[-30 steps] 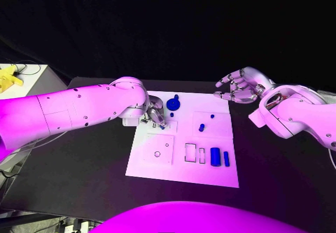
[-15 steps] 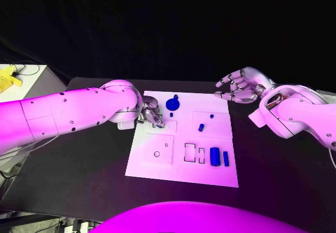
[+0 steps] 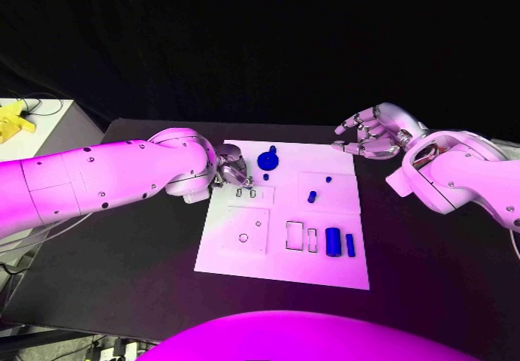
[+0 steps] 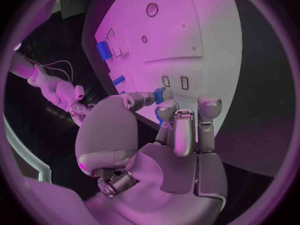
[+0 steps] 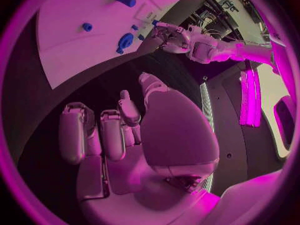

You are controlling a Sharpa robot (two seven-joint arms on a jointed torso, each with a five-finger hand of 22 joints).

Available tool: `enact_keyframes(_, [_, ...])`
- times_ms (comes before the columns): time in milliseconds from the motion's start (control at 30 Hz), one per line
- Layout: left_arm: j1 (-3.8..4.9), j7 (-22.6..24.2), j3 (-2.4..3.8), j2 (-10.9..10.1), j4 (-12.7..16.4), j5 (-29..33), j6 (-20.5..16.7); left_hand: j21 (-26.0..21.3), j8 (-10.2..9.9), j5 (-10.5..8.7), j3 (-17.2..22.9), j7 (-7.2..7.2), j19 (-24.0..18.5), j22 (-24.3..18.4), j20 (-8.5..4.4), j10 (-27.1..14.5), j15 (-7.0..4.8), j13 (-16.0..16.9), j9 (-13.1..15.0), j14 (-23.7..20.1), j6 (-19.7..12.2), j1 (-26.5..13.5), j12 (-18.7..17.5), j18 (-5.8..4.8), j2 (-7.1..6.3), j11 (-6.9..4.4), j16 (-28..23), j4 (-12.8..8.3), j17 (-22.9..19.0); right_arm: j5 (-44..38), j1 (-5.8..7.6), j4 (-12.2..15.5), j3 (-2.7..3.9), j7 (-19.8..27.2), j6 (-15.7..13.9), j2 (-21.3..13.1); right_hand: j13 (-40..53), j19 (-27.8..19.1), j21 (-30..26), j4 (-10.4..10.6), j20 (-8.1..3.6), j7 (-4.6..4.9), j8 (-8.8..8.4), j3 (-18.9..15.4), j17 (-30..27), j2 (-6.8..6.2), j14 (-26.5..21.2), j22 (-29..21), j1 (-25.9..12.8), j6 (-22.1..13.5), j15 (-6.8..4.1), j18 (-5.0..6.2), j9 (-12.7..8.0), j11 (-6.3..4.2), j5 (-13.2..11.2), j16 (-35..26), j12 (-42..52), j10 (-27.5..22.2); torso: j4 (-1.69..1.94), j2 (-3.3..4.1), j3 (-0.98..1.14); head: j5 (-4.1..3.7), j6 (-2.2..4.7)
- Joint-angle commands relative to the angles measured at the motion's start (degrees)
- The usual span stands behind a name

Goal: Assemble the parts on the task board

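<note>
The left hand (image 3: 232, 170) pinched a small blue part (image 4: 159, 95) over the task board (image 3: 284, 263); the right hand (image 3: 368, 134) hovered, fingers curled, empty.

The left hand (image 3: 232, 170) has barely moved, still over the upper-left part of the task board (image 3: 284, 256).

Robotics lab, staged test bench.

Black tabletop (image 3: 130, 256) under coloured stage-like light, backed by dark drapery. White task board (image 3: 287, 259) laid out with outlined slots and small blue parts (image 3: 334, 242), like a benchmark fixture. To one side, a pale side bench (image 3: 43, 120) with a yellow object (image 3: 13, 120) and loose cables (image 3: 38, 101). In the right wrist view, racks of equipment (image 5: 219, 5) and wiring beyond the table.
</note>
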Motion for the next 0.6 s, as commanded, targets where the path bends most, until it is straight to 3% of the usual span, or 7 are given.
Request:
enact_keyframes(33, [-0.43,0.91,-0.03,0.33,-0.21,0.75,-2.76,0.27,-0.03,0.21,9.99,-2.62,0.48,0.07,0.01,0.48,-0.51,-0.14,-0.05,4.10,3.02,0.20,-0.25,-0.36,0.64,-0.10,0.05,-10.24,7.44,-0.59,-0.07,0.01,0.00,0.24,0.71,0.03,-0.04,1.96,-0.14,0.01,-0.01,-0.01,0.17,0.31,7.70,-0.11,3.26,11.35,-0.58,-0.37,0.02,0.81,-0.05,0.01,0.31,-0.19,-0.16,-0.23,-0.08,-0.02,-0.08,0.07,-0.05])
enact_keyframes(267, [-1.09,0.93,-0.09,1.24,-1.24,0.81,-2.22,0.32,-0.07,0.13,10.00,-2.62,0.55,0.19,0.00,0.46,-0.52,-0.21,-0.07,4.10,3.04,0.17,-0.31,-0.38,0.64,-0.10,0.04,-10.22,7.43,-0.59,-0.10,-0.03,0.00,0.23,0.73,0.07,-0.04,1.96,-0.14,0.01,-0.01,-0.01,0.17,0.31,7.70,-0.11,3.26,11.35,-0.58,-0.37,0.02,0.81,-0.05,0.01,0.31,-0.19,-0.16,-0.23,-0.16,0.07,-0.04,0.02,0.01])
enact_keyframes(600, [-1.24,0.72,-0.12,1.76,-1.71,0.33,0.60,0.30,-0.26,-0.12,10.01,-2.63,0.53,0.12,-0.04,0.45,-0.54,-0.31,-0.14,4.09,3.03,0.23,-0.46,-0.38,0.44,-0.12,0.03,-10.41,7.39,-0.59,-0.12,-0.02,-0.01,0.22,0.71,0.05,-0.04,1.96,-0.14,0.01,-0.01,-0.01,0.17,0.31,7.70,-0.11,3.26,11.35,-0.58,-0.37,0.02,0.81,-0.05,0.01,0.31,-0.19,-0.16,-0.23,-0.07,0.13,-0.10,-0.15,-0.15])
